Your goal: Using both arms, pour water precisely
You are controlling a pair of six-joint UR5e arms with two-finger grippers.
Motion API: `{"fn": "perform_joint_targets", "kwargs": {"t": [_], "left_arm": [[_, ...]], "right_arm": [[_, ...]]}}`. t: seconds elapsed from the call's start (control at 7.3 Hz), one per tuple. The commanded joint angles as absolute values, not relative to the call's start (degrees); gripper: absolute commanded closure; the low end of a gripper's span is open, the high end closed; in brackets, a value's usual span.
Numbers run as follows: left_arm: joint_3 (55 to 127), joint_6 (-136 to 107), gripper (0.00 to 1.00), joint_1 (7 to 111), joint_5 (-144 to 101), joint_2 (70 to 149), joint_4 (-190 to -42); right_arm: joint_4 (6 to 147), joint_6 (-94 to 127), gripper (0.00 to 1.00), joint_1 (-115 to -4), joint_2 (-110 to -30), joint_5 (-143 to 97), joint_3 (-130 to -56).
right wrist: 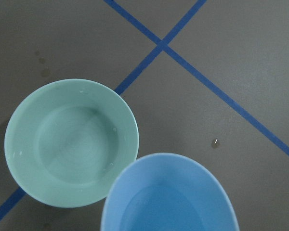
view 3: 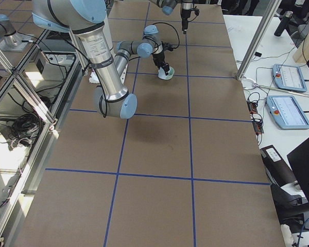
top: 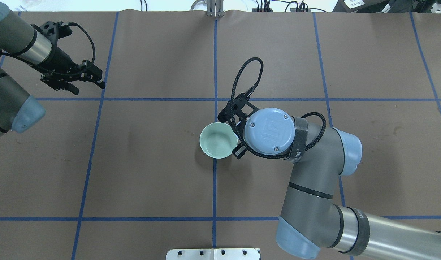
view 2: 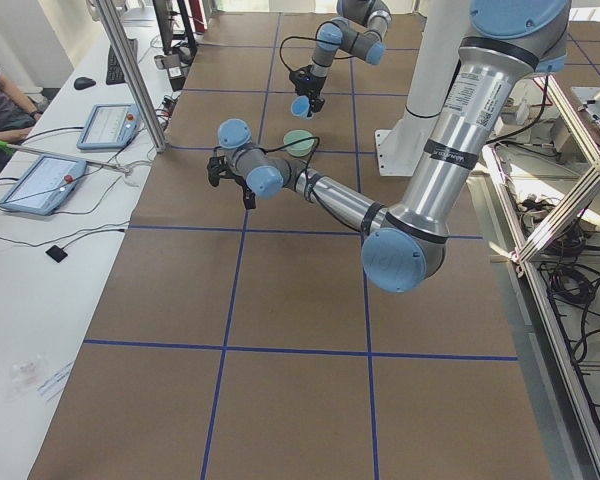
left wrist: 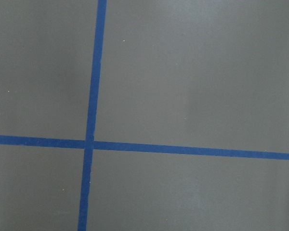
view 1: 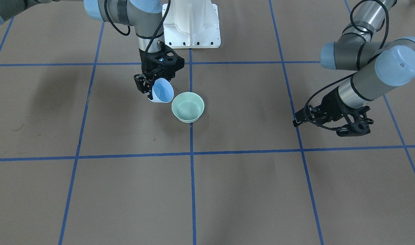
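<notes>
My right gripper point(view 1: 149, 89) is shut around the sides of a light-blue cup point(view 1: 162, 90) and holds it tilted well above the table. The cup's lip is next to a mint-green bowl point(view 1: 188, 107) that stands on the table. In the right wrist view the blue cup point(right wrist: 169, 195) holds a shallow pool of water point(right wrist: 166, 211). The green bowl point(right wrist: 71, 142) shows only small glints of wet. No stream shows. In the overhead view the right wrist hides the blue cup, and the green bowl point(top: 219, 140) shows. My left gripper point(view 1: 317, 127) is open and empty, far from the cup and the bowl.
The brown table point(view 1: 248, 190) is marked by a grid of blue tape lines point(view 1: 191, 153). The white bolted pedestal point(view 1: 193, 23) stands behind the cup and the bowl. A small drop point(right wrist: 215, 142) lies on the table near the blue cup. The left wrist view shows only table and tape point(left wrist: 89, 143).
</notes>
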State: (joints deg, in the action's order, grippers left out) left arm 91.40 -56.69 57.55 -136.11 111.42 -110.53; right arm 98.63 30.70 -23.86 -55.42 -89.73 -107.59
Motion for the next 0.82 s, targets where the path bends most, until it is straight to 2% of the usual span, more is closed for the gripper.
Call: {"fn": "perform_joint_targets", "kwargs": {"t": [0.0,0.27,0.55,0.68], "left_arm": [[91.2,-55.4,0.05,57.7,-136.1,110.7,-110.5],[91.2,-55.4,0.05,58.1,-136.1,110.1,-110.8],[91.2,-55.4,0.05,58.1,-136.2,110.0,-110.9],[91.2,-55.4,0.05,58.1,-136.1,110.0,-111.0]], "right_arm": [[103.9,28.9,1.00,-22.8,-52.2,-89.6,-105.9],[110.6,25.9,1.00,-22.6,-48.3,-89.6,-104.5],[111.9,23.7,1.00,-22.4,-44.4,-89.6,-98.5],[113.5,22.6,1.00,-22.3,-44.3,-89.6,-98.5]]}}
